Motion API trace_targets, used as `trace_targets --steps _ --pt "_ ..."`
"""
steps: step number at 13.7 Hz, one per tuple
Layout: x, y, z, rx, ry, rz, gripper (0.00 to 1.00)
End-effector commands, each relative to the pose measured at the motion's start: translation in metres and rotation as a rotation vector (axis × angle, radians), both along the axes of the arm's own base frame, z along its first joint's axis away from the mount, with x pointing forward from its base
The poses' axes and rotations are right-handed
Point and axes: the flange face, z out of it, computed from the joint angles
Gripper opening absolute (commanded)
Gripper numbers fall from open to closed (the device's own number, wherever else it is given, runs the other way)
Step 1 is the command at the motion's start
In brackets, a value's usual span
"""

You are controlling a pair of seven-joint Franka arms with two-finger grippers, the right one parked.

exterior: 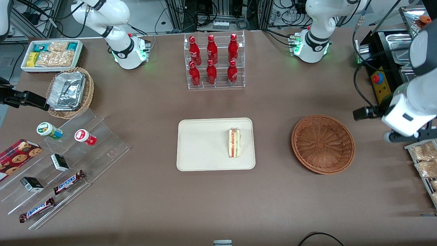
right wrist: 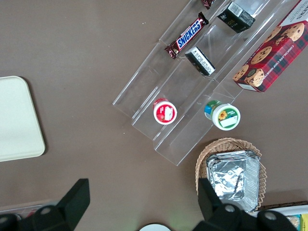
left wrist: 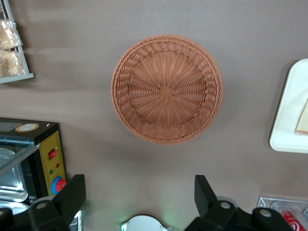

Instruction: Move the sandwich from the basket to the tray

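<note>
Sandwich (exterior: 234, 142): lies on tray (exterior: 201, 160) at its 3 o'clock edge, task apparently done; basket (exterior: 323, 144) bare; gripper (left wrist: 139, 192), fingers spread and holding nothing, hangs clear above the basket, presumably retreating.

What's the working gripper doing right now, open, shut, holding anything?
Gripper: open, holding nothing, above the table near the empty basket; the sandwich lies on the tray.

Bare table separates tray (exterior: 191, 160) and basket (exterior: 322, 144); end effector (left wrist: 139, 192) open.
</note>
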Motion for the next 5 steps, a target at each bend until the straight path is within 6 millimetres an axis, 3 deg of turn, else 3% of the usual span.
trace_targets --steps 1,5 --pt "-0.029 0.008 0.008 -0.041 0.018 0.008 1.00" --pt "-0.044 0.019 0.001 -0.061 0.022 0.018 1.00"
